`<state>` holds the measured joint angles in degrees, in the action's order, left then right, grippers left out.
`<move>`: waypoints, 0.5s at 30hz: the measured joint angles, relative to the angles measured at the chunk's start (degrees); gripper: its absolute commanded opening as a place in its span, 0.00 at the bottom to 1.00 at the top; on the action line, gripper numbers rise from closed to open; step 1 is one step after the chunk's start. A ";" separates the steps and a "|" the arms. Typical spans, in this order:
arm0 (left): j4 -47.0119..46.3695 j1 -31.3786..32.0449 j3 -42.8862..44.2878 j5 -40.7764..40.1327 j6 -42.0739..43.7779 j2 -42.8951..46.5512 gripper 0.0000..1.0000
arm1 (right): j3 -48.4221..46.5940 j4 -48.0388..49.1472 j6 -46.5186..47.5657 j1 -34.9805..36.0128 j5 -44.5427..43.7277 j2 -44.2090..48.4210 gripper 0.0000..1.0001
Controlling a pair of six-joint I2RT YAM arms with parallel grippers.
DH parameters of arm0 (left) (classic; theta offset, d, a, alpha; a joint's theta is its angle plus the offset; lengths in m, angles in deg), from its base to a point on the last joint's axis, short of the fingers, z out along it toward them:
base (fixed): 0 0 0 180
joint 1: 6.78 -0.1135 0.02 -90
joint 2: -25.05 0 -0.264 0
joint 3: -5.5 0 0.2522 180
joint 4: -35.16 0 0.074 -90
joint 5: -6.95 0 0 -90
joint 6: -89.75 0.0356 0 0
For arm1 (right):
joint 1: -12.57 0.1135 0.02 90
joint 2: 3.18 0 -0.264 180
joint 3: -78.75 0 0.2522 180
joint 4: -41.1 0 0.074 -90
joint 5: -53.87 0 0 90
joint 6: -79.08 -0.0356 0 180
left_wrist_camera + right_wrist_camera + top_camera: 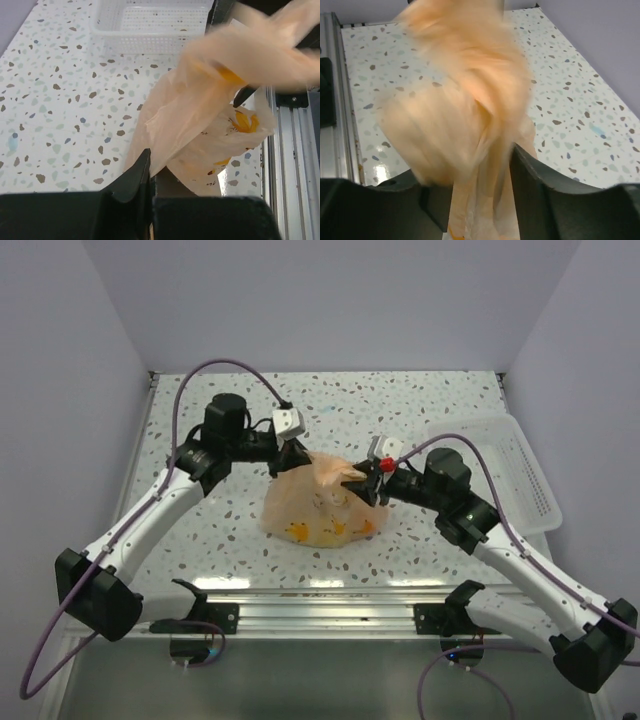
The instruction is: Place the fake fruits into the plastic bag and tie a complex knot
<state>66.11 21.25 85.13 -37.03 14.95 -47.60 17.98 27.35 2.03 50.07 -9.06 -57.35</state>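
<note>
The peach-orange plastic bag sits in the middle of the table, its top pulled up into a peak between both grippers. Yellow and orange printed designs show on its film, also in the left wrist view. My left gripper is at the bag's upper left, shut on a fold of the bag. My right gripper is at the bag's upper right, with a bunched strip of the bag between its fingers. The bag's top is blurred in the right wrist view. I see no finished knot.
A white perforated tray stands at the right edge of the table and also shows in the left wrist view. An aluminium rail runs along the near edge between the arm bases. Walls close in the back and sides.
</note>
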 measured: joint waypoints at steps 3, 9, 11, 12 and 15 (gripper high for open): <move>5.27 -2.14 3.13 4.13 6.86 -0.61 0.00 | 0.00 -2.54 -0.31 -0.52 -0.57 0.92 0.71; 15.17 -2.03 3.63 9.88 17.88 -1.20 0.00 | -0.17 -4.76 -0.02 -2.01 -0.52 -1.51 0.73; 17.07 -2.03 3.61 10.73 20.33 -1.36 0.01 | -0.79 -5.25 -0.11 -3.58 0.17 -3.45 0.72; 17.53 -2.03 3.50 11.13 21.07 -1.27 0.01 | -1.07 -5.18 -0.28 -4.37 0.79 -4.37 0.72; 17.31 -2.03 2.03 12.11 21.53 -0.37 0.01 | -1.53 -4.46 -0.55 -5.84 2.58 -6.16 0.74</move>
<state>83.43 19.21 87.16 -24.92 36.48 -47.97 16.45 22.89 1.48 44.23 -6.48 -63.51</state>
